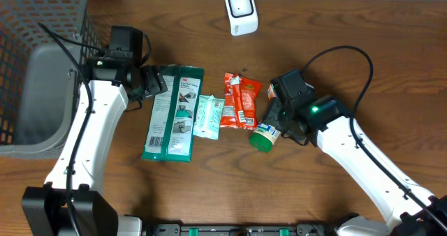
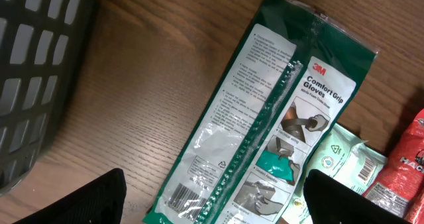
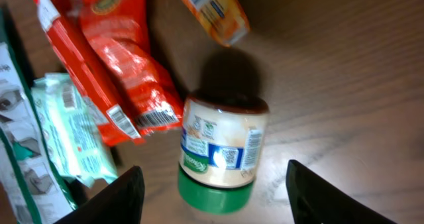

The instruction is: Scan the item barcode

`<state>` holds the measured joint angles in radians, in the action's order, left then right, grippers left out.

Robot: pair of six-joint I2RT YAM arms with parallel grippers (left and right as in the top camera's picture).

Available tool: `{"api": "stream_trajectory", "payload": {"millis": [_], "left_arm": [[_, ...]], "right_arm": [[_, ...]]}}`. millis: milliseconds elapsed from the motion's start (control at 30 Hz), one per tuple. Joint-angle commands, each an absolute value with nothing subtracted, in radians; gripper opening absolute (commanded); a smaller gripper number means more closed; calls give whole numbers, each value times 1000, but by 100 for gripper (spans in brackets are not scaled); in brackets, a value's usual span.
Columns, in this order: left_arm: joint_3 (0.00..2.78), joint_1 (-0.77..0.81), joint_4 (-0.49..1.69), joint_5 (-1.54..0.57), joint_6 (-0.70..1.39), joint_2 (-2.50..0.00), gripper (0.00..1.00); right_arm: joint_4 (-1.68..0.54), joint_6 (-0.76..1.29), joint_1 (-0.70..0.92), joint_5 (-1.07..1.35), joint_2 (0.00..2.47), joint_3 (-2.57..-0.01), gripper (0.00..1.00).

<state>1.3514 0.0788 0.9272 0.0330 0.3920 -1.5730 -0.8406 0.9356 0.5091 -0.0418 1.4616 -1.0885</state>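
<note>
A small jar (image 3: 222, 148) with a green lid (image 1: 263, 141) lies on its side on the wooden table, label up. My right gripper (image 3: 215, 201) hangs over it, open, one finger on each side of the lid end with a gap at both sides. My left gripper (image 2: 218, 204) is open above a green gloves package (image 2: 265, 124), whose barcode (image 2: 182, 196) shows between the fingers. In the overhead view the left gripper (image 1: 155, 82) sits at the package's top left edge. A white scanner (image 1: 241, 11) stands at the back of the table.
Beside the gloves package lie a pale wipes packet (image 1: 208, 116) and red snack packets (image 1: 239, 100). An orange packet (image 3: 212, 5) lies just beyond the jar. A grey mesh basket (image 1: 35, 68) fills the far left.
</note>
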Motion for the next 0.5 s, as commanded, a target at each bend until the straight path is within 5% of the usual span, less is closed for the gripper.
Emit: {"api": "stream_trajectory", "payload": {"millis": [0,467], "left_arm": [[1369,75,931,46,387,-1569,86],[1369,75,931,46,387,-1569,86]], "right_arm": [[-800,949,524,-55,1459,-1055,63],[-689,905,525,-65,1459,-968,65]]}}
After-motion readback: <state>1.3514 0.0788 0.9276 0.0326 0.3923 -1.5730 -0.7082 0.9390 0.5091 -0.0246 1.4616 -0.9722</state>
